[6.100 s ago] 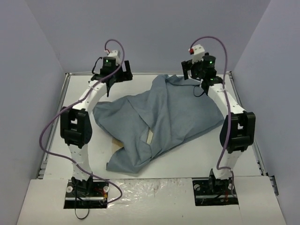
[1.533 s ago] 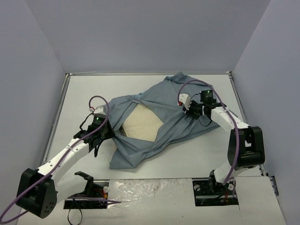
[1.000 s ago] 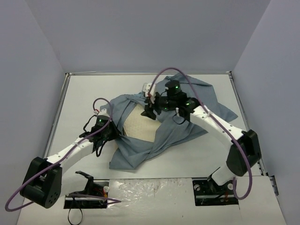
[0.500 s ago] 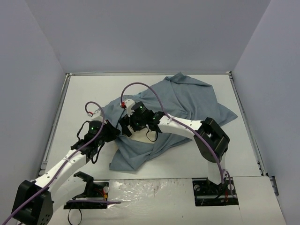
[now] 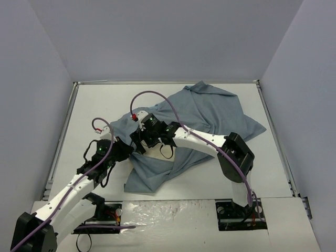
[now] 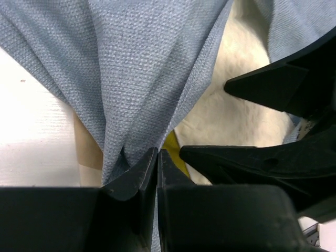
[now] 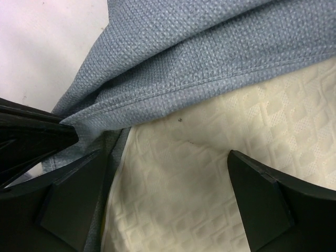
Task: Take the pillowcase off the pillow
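Top view: pillowcase [image 5: 205, 115], grey-blue side outward, spread crumpled across the middle and far right of the white table [image 5: 94, 105]. Near its left edge, both arms meeting – left gripper [image 5: 123, 152] just beside right gripper [image 5: 137, 147].

Left wrist view: left gripper [image 6: 156, 157] pressed together on a gathered fold of the pillowcase [image 6: 136, 68]. Cream pillow [image 6: 231, 121] exposed right of the fold, a yellow scrap of trim at the fingertips.

Right wrist view: right gripper [image 7: 164, 153] spread wide, pinching nothing, one finger on either side of bare quilted pillow [image 7: 210, 173]. Hemmed edge of the pillowcase [image 7: 199, 47] lying across the pillow's upper part.
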Motion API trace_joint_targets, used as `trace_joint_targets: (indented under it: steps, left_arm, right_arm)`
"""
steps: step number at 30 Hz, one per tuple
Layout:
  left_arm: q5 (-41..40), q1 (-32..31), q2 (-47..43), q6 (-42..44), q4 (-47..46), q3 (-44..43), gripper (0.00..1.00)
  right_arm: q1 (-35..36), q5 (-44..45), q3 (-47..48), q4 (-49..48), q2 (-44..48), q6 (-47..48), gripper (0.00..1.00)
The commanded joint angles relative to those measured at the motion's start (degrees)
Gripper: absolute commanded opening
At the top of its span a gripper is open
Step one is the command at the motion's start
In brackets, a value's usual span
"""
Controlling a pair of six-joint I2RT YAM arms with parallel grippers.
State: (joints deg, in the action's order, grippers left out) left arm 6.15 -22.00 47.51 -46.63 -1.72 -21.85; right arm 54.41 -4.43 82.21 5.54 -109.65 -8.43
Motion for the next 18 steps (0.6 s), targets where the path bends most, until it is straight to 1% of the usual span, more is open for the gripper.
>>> trace_joint_targets:
  steps: [1, 2, 3, 4, 5, 7, 9, 10, 11, 12, 13, 15, 16, 18]
  left_arm:
    - [-0.4, 0.3, -2.3, -0.8, -1.4, -0.6, 0.02]
    - [-0.4, 0.3, -3.5, -1.1, -1.2, -0.4, 0.02]
    - [-0.4, 0.3, -3.9, -1.3, -1.2, -0.2, 0.02]
    - [-0.4, 0.4, -4.3, -1.5, -1.4, 0.0, 0.02]
    - [-0.6, 0.3, -5.1, -1.6, -1.4, 0.3, 0.02]
    - [-0.6, 0.3, -5.9, -1.7, -1.3, 1.2, 0.02]
    - [-0.4, 0.3, -7.2, -2.0, -1.7, 2.2, 0.02]
    - [-0.3, 0.3, -7.6, -2.1, -2.1, 2.5, 0.02]
    - [0.2, 0.3, -8.4, -2.2, -2.9, 3.0, 0.02]
    - [0.6, 0.3, -8.6, -2.4, -3.9, 3.7, 0.02]
    - [1.7, 0.3, -8.8, -2.5, -6.6, 5.7, 0.02]
    - [2.5, 0.3, -8.8, -3.1, -8.5, 7.5, 0.02]
    - [3.1, 0.3, -8.8, -3.2, -9.3, 8.3, 0.02]
    - [3.4, 0.3, -8.4, -3.7, -10.8, 10.6, 0.02]
  right_arm:
    - [0.8, 2.2, 1.6, 6.3, -2.6, -1.4, 0.96]
    - [0.9, 3.4, 0.9, 6.3, -5.4, -1.9, 0.96]
    - [0.9, 3.7, 0.6, 6.3, -5.4, -2.0, 0.96]
    - [0.9, 4.2, -0.2, 6.3, -7.5, -2.4, 0.92]
    - [0.9, 6.6, -0.6, 6.2, -8.6, -2.3, 0.89]
    - [0.6, 8.6, -0.8, 5.6, -10.5, -1.8, 0.79]
    - [-1.1, 8.9, 0.0, 5.4, -12.5, -0.6, 0.51]
    - [-1.9, 8.3, 0.5, 5.4, -12.9, -0.5, 0.51]
    - [-2.6, 7.7, 0.9, 5.4, -13.1, -0.2, 0.25]
    - [-3.4, 7.3, 2.1, 5.4, -13.4, -0.3, 0.08]
    - [-5.3, 5.9, 2.6, 5.4, -13.8, -0.4, 0.0]
    - [-7.3, 4.6, 3.8, 5.4, -13.8, -0.1, 0.0]
    - [-8.5, -1.6, 5.9, 5.7, -13.7, 0.6, 0.0]
    - [-12.9, -9.5, 9.3, 8.5, -13.1, 3.1, 0.0]
